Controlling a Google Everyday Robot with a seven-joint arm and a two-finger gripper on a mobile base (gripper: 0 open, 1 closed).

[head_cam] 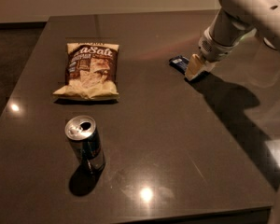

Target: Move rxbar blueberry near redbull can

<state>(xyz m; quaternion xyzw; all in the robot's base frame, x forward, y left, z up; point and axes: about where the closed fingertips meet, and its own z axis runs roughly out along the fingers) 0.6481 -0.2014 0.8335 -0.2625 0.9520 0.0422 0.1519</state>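
The rxbar blueberry [178, 62] is a small dark blue bar lying flat on the dark table at the upper right; its right end is hidden behind the gripper. My gripper [195, 70] is down at the table surface right at the bar's right end, with the white arm reaching in from the upper right corner. The redbull can [85, 144] stands upright at the lower left, silver top with an open tab hole, far from the bar and the gripper.
A brown-and-cream chip bag [89, 71] lies flat at the upper left, between the can and the table's far edge. The dark table [177, 139] ends near the bottom of the view and along the left side.
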